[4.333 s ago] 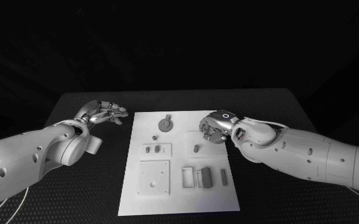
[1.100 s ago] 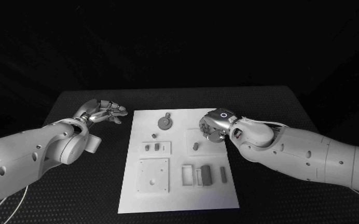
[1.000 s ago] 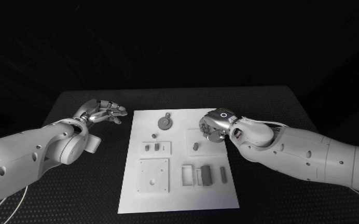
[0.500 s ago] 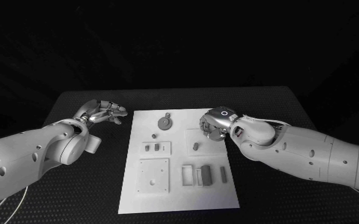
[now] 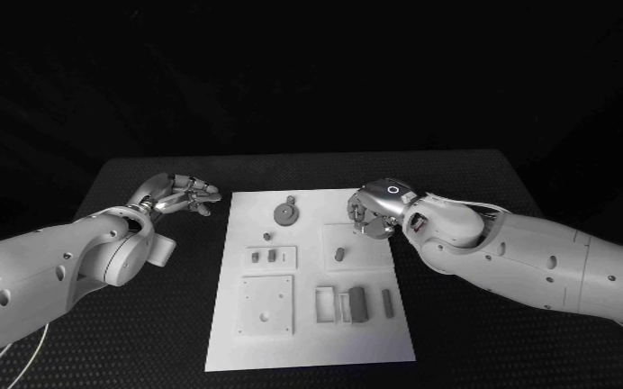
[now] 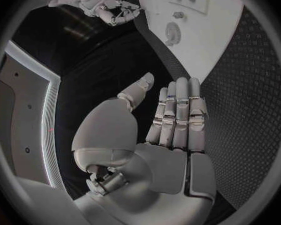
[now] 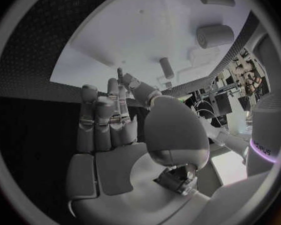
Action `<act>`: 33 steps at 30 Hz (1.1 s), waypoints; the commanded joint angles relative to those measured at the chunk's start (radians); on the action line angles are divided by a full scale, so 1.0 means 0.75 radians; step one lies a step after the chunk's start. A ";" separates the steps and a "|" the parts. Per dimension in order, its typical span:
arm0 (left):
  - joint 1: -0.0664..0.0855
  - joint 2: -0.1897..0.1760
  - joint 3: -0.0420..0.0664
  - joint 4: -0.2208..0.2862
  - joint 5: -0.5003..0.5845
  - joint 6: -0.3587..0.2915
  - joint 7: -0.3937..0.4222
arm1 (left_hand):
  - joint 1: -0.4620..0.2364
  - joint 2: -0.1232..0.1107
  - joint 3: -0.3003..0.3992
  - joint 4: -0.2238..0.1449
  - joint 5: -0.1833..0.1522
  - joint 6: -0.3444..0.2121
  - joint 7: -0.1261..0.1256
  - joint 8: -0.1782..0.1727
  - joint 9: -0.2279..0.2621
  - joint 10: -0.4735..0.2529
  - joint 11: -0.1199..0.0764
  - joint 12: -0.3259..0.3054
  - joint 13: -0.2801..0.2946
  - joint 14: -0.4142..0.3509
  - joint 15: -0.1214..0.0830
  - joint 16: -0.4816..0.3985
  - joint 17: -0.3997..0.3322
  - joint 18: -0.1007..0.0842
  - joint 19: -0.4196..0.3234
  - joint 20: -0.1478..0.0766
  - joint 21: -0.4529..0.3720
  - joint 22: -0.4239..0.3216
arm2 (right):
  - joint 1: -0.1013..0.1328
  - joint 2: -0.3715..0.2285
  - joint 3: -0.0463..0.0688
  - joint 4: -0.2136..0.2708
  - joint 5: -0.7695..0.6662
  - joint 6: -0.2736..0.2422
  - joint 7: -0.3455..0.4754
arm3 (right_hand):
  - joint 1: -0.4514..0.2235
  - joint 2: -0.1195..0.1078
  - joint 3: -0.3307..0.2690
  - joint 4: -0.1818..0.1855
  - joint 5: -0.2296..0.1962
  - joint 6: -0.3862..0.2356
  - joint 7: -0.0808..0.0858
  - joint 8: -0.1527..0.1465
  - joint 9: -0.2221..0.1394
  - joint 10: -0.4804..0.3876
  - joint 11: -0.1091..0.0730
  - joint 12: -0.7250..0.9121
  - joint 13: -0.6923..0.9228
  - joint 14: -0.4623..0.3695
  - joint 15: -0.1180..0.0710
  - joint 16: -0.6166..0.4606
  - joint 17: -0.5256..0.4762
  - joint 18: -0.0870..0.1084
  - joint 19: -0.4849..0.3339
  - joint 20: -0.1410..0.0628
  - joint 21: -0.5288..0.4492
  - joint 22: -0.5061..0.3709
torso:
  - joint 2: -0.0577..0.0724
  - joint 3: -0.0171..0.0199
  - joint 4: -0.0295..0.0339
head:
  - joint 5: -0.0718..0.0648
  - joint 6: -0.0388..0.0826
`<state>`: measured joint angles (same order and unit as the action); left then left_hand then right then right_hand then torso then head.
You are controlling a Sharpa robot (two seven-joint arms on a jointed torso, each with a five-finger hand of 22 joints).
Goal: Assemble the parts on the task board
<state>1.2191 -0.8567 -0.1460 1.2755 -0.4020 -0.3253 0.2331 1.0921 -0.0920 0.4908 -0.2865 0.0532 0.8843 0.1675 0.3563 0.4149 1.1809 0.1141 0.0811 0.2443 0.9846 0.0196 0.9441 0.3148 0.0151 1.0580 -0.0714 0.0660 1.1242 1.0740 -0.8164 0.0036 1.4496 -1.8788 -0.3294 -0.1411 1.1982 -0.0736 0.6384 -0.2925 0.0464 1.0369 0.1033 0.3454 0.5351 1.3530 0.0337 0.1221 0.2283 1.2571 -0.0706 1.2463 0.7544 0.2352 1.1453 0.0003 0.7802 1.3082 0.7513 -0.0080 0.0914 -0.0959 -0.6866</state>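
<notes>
R hand (image 5: 373, 214) sits over the far right part of the board (image 5: 311, 335), fingers loosely curled in. We see a small thin part at the fingertips in the wrist view, so we read it as holding that; whether the fingertips touch the board, can't tell. We judge it's poised near the small upright peg (image 5: 340, 253). L hand (image 5: 176, 193) hovers off the board's far left corner, above the table (image 5: 143, 317), fingers straight and side by side, thumb apart, nothing held. Looks parked, keeping out of the way.

Parts all lie on the board: round gear (image 5: 284, 216) toward the far end, two small pegs on a rectangular plate (image 5: 272, 259), blank plate (image 5: 265, 306) nearer us, blocks (image 5: 357, 304) beside it. Table is black w/ textured mat; room beyond is dark.
</notes>
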 commanded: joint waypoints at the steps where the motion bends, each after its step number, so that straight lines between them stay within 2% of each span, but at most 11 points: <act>1: 0.000 0.001 0.001 0.002 0.005 0.014 0.014 | 0.002 0.009 -0.009 0.000 -0.002 -0.011 0.002 0.000 -0.002 -0.007 0.006 -0.008 0.002 0.007 0.000 -0.007 0.003 0.003 0.006 -0.005 0.004 -0.002 | 0.004 -0.009 0.002 0.024 0.013 0.006 -0.010 | 0.010 -0.003 0.003 0.002 0.004 0.011 0.003 0.009 0.001 0.008 0.000 0.004 0.002 -0.001 -0.009 0.006 0.002 0.035 0.002 -0.005 0.007 0.011 | 0.000 -0.0004 -0.0015 | 0.001 0.000; 8: 0.000 0.002 0.001 0.002 0.005 0.013 0.015 | 0.002 0.009 -0.010 -0.001 -0.002 -0.011 0.002 0.000 -0.002 -0.007 0.006 -0.008 0.002 0.007 0.000 -0.008 0.003 0.003 0.006 -0.005 0.004 -0.002 | 0.009 -0.014 0.006 0.038 0.015 -0.002 -0.011 | 0.009 -0.003 0.003 0.002 0.004 0.010 0.003 0.008 0.001 0.008 0.000 0.003 0.002 -0.001 -0.009 0.006 0.002 0.035 0.002 -0.005 0.007 0.011 | 0.000 -0.0011 -0.0003 | 0.001 0.001; 15: 0.000 0.002 0.001 0.001 0.005 0.013 0.016 | 0.002 0.009 -0.010 -0.001 -0.002 -0.011 0.002 0.000 -0.002 -0.007 0.006 -0.009 0.002 0.007 0.000 -0.008 0.004 0.003 0.007 -0.006 0.004 -0.003 | 0.009 -0.004 0.006 0.084 0.020 -0.053 0.006 | 0.009 -0.003 0.003 0.002 0.004 0.011 0.003 0.008 0.002 0.008 0.000 0.003 0.003 -0.001 -0.010 0.006 0.003 0.035 0.003 -0.005 0.007 0.011 | 0.000 0.0000 0.0003 | 0.006 0.001; 24: 0.000 0.001 0.001 0.003 0.005 0.010 0.018 | 0.003 0.010 -0.010 -0.001 -0.002 -0.012 0.002 0.000 -0.003 -0.007 0.006 -0.009 0.002 0.007 -0.001 -0.009 0.005 0.003 0.007 -0.006 0.004 -0.003 | 0.005 0.018 0.006 0.147 0.016 -0.130 0.031 | 0.010 -0.005 0.004 0.002 0.004 0.012 0.002 0.009 0.004 0.011 -0.002 0.002 0.005 0.000 -0.011 0.007 0.003 0.035 0.005 -0.006 0.008 0.011 | 0.000 -0.0006 -0.0008 | 0.024 0.003; 29: -0.002 0.008 0.001 -0.005 0.005 0.009 0.020 | 0.003 0.010 -0.010 -0.001 -0.002 -0.012 0.002 0.000 -0.003 -0.007 0.006 -0.009 0.002 0.007 -0.001 -0.009 0.005 0.002 0.007 -0.006 0.004 -0.004 | 0.001 0.047 0.006 0.170 0.014 -0.142 0.038 | 0.011 -0.006 0.005 0.002 0.004 0.013 0.002 0.009 0.005 0.012 -0.002 0.002 0.005 0.001 -0.011 0.007 0.003 0.035 0.006 -0.007 0.008 0.011 | -0.002 -0.0010 -0.0026 | 0.043 0.002; 33: -0.003 0.009 0.001 -0.005 0.005 0.010 0.020 | 0.004 0.010 -0.010 -0.001 -0.002 -0.012 0.002 0.000 -0.003 -0.007 0.006 -0.009 0.002 0.007 -0.001 -0.009 0.005 0.002 0.007 -0.006 0.004 -0.004 | -0.006 0.065 0.006 0.209 0.013 -0.140 0.043 | 0.011 -0.006 0.005 0.002 0.004 0.013 0.002 0.009 0.005 0.012 -0.002 0.002 0.006 0.001 -0.012 0.007 0.003 0.035 0.007 -0.007 0.008 0.011 | -0.003 -0.0028 0.0011 | 0.060 0.000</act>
<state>1.2168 -0.8515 -0.1460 1.2700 -0.4016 -0.3256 0.2338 1.0921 -0.0920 0.4908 -0.2865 0.0531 0.8807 0.1712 0.3563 0.4142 1.1809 0.1141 0.0811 0.2440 0.9845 0.0197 0.9441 0.3176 0.0150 1.0580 -0.0713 0.0660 1.1225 1.0707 -0.7707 0.0080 1.5996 -1.8635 -0.4152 -0.1257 1.1979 -0.0739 0.6387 -0.2921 0.0425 1.0398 0.1064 0.3486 0.5378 1.3558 0.0296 0.1179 0.2318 1.2571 -0.0706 1.2461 0.7561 0.2351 1.1494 -0.0002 0.7802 1.3078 0.7500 -0.0091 0.0906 -0.0594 -0.6844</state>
